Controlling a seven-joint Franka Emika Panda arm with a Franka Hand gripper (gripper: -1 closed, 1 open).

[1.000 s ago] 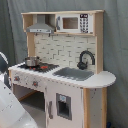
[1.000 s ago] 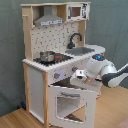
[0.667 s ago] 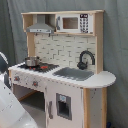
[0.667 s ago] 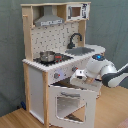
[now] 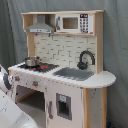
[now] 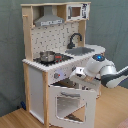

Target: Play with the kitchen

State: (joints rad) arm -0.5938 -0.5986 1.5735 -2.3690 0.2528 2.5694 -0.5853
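The kitchen (image 5: 65,45) (image 6: 47,35) is a tall white and light-wood toy unit with a grey hood and a tiled back wall. A small metal pot (image 5: 31,61) (image 6: 47,56) sits on the stove, beside a grey sink (image 5: 75,74) (image 6: 82,50) with a black faucet (image 5: 86,57) (image 6: 75,39). In the second exterior view the windowed oven door (image 6: 70,105) hangs partly open, tilted outward. My gripper (image 6: 77,76) is at the door's top edge, just under the knob panel. In the first exterior view only a white part of my arm (image 5: 9,112) shows at the lower left; the gripper is hidden.
A grey curtain (image 5: 115,50) hangs behind the kitchen. The unit stands on a wooden floor (image 6: 15,120). A toy microwave (image 5: 72,22) sits on the top shelf. My arm (image 6: 107,70) reaches in from the second exterior view's right.
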